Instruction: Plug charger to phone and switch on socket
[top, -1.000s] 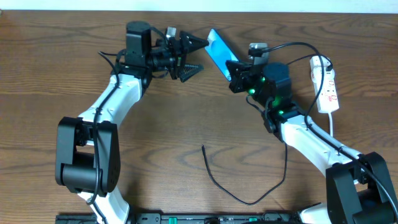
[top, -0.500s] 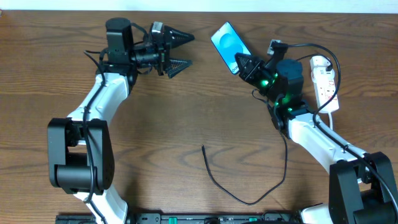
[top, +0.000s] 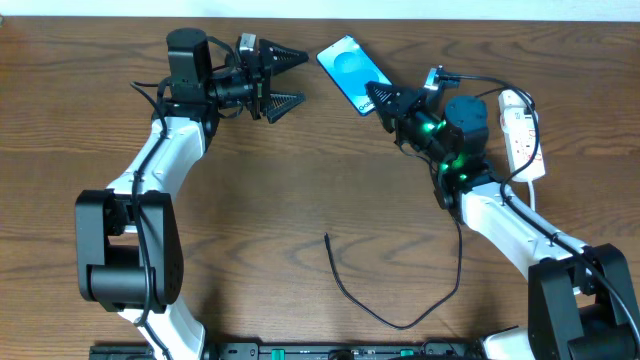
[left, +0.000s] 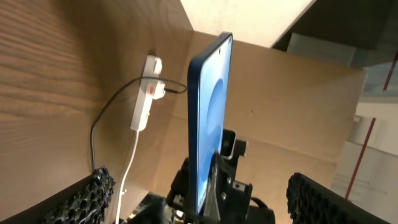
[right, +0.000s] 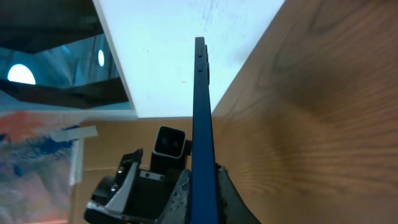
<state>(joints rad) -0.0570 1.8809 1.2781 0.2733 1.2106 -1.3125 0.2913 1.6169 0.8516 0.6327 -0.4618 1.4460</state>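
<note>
Right arm stretched toward the far edge, its end effector (top: 378, 97) clamped on the lower end of the one phone (top: 348, 72), left end effector (top: 299, 77) facing it with fingers spread wide, one charger (top: 360, 300) loose on the surface (top: 250, 220), one socket (top: 525, 135) far right.

Overhead top-down; both wrists near phone (left: 210, 124)
</note>
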